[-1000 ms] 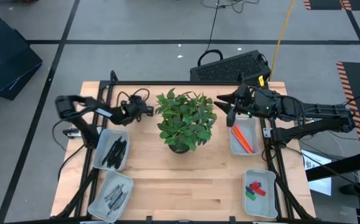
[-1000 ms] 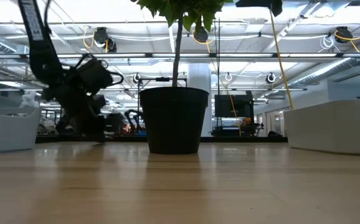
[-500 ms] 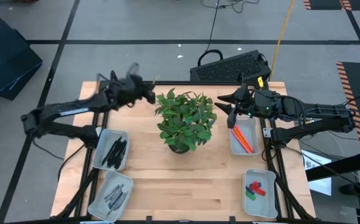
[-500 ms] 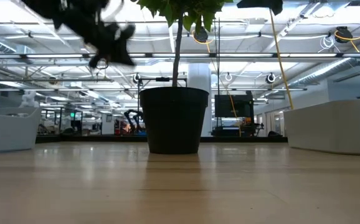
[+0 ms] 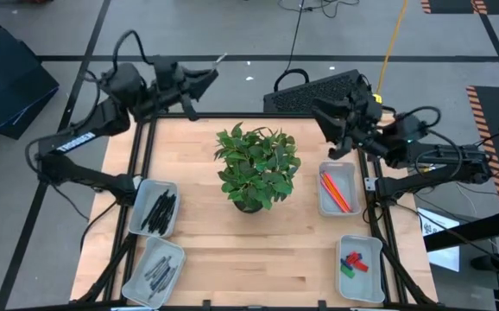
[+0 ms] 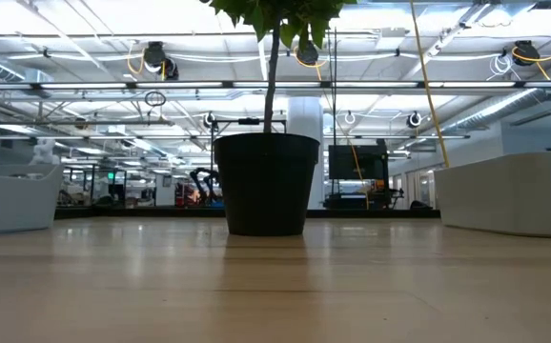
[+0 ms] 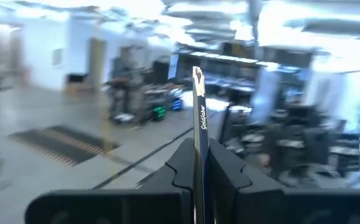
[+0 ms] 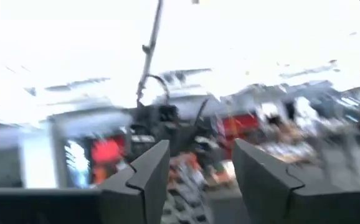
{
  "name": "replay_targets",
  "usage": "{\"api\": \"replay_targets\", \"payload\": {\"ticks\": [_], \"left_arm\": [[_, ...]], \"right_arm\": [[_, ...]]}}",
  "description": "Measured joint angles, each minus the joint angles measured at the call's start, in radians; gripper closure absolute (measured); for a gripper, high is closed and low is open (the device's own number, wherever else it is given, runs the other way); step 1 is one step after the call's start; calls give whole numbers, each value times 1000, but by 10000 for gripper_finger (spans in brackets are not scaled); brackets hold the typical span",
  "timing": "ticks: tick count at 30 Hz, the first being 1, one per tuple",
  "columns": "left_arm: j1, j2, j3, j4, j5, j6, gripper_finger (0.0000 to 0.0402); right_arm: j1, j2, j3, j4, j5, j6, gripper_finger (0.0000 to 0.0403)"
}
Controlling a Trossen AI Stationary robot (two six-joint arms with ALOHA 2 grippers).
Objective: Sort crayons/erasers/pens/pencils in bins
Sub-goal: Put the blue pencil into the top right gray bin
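Wooden table [image 5: 258,242] first: four bins sit at its edges, I judge so each arm reaches its own pair. My left-side bins hold pens [image 5: 159,212] and grey sticks [image 5: 157,272]; my right-side bins hold pencils [image 5: 337,192] and erasers [image 5: 353,263]. A plant [image 5: 256,167] fills the centre.

My left gripper [image 5: 199,79] hangs raised past the table's far edge, fingers pinched on a thin pencil [image 7: 200,134] that juts forward between them, seemingly lifted clear for carrying. My right gripper [image 5: 331,117] hovers beyond the pencil bin, fingers spread, nothing between them.

Hidden: the low view shows only the pot [image 6: 266,183] and bin walls, neither arm. What those grey sticks are, I can't tell.
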Motion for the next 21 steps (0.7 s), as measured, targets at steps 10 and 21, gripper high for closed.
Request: {"api": "replay_targets", "payload": {"ticks": [10,21], "left_arm": [[-194,294,288,0,140,55,378],[-297,499,401,42,141,82,378]], "right_arm": [[24,66,0,180,-161,-16,203],[40,106,0,181,-161,-42,220]]}}
